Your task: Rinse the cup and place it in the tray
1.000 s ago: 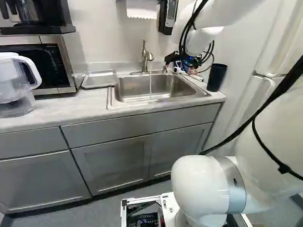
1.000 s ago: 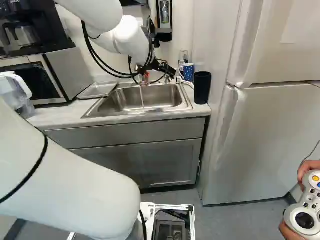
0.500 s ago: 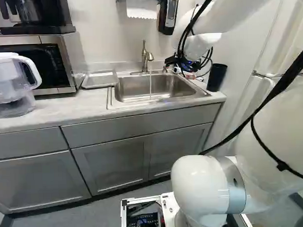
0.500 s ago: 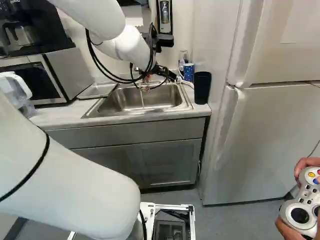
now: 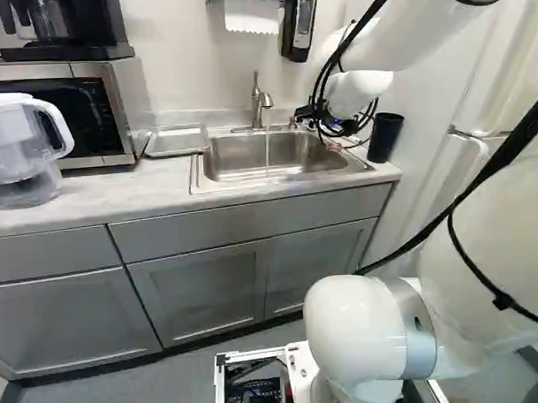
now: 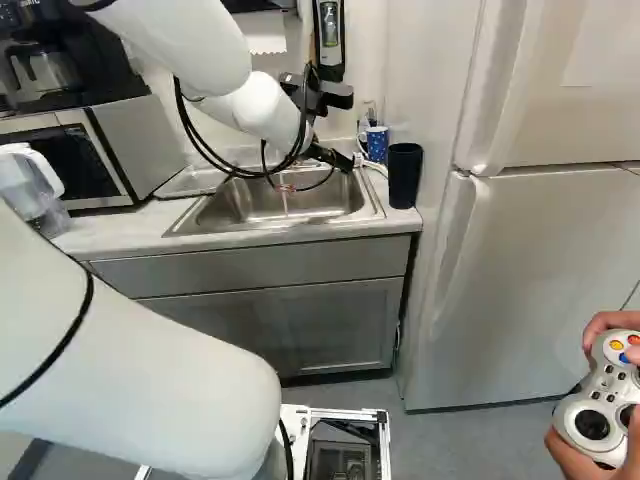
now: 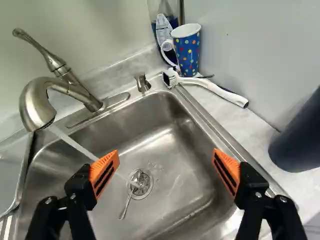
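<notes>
My gripper (image 6: 332, 156) hangs over the sink's right part in the right base view. In the wrist view the gripper (image 7: 165, 162) is open above the basin, with nothing between its orange pads. The blue dotted cup (image 7: 189, 52) stands upright ahead of it, behind the sink's corner, handle toward the faucet. A thin stream of water runs from the faucet (image 7: 75, 94) into the sink (image 5: 276, 157). Left of the sink in the left base view lies the metal tray (image 5: 177, 140).
A white-handled brush (image 7: 212, 87) lies in front of the cup, and a dark tumbler (image 6: 405, 175) stands to its right. A spoon (image 7: 127, 201) rests by the drain. A pitcher (image 5: 24, 144) and microwave (image 5: 80, 111) are farther left; the fridge (image 6: 540, 260) is at the right.
The forearm and gripper have shifted and tilted, with the gripper a little lower in the right base view. Its fingers have not closed on anything. The base has stayed in place.
</notes>
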You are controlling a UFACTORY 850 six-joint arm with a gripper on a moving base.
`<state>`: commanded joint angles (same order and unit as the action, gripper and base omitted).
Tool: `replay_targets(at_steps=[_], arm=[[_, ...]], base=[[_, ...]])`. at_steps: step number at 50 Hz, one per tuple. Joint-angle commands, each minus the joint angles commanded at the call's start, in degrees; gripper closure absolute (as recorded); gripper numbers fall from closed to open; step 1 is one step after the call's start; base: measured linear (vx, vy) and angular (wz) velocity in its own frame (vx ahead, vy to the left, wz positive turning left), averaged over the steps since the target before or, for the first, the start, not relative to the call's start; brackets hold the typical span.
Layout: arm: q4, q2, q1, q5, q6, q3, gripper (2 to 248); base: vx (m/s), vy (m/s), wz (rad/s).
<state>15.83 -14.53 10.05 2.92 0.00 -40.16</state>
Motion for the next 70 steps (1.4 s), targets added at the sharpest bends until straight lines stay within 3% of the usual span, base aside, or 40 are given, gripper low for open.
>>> replay_targets(at_steps=[28, 70], arm=[[8.2, 0.3, 1.4, 6.5, 0.0, 3.4, 3], [5.8, 2.5, 3.5, 17.9, 0.0, 6.8, 3]], base=[[0.0, 0.0, 0.0], [0.0, 0.0, 0.0]])
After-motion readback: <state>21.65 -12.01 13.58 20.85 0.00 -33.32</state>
